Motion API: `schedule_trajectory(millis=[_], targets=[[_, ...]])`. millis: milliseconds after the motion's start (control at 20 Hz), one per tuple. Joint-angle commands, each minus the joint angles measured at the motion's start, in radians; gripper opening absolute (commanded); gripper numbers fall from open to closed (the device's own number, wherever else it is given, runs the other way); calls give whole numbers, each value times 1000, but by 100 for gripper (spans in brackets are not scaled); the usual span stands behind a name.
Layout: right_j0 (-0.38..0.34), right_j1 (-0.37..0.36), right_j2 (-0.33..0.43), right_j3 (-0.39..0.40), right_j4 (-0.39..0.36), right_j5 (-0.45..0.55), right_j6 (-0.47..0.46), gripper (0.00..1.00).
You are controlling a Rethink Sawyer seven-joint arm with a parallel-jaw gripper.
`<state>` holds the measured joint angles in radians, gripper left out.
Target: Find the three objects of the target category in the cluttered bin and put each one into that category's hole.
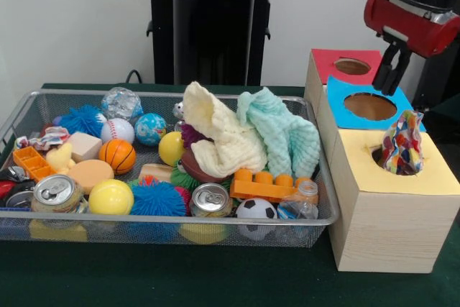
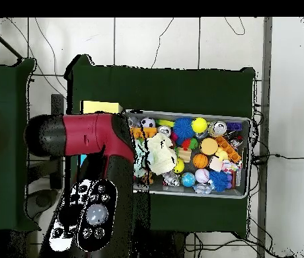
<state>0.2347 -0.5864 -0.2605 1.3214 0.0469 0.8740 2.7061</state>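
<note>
My gripper (image 1: 393, 80) hangs at the right, above the far edge of the blue-topped box, closed and empty. A crumpled white wrapper with red, yellow and blue print (image 1: 402, 143) stands upright in the ragged round hole (image 1: 378, 154) of the yellow-topped wooden box (image 1: 424, 181), half sticking out. The gripper is above and behind it, apart from it. The wire mesh bin (image 1: 180, 216) lies to the left, full of clutter. Another printed wrapper (image 1: 47, 136) lies at its far left. In the overhead view the arm (image 2: 91, 138) hides the gripper; the bin's rim (image 2: 249, 154) and the yellow box top (image 2: 101, 107) show.
The blue-topped box (image 1: 336, 109) and the red-topped box (image 1: 325, 62) stand behind the yellow one. In the bin lie a cream cloth (image 1: 219, 134), a mint cloth (image 1: 284, 131), balls, two cans (image 1: 56, 190), an orange brick (image 1: 262, 186) and spiky blue balls. The pedestal (image 1: 212, 26) stands behind.
</note>
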Motion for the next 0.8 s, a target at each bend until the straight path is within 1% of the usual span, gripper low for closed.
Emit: schedule_trajectory(millis=[50, 300, 600, 800], targets=[[16, 72, 67, -45, 33, -5, 145, 0], [9, 89, 77, -49, 47, -32, 132, 0], [13, 102, 77, -75, 65, -17, 129, 0], [12, 112, 78, -143, 86, 25, 132, 0]])
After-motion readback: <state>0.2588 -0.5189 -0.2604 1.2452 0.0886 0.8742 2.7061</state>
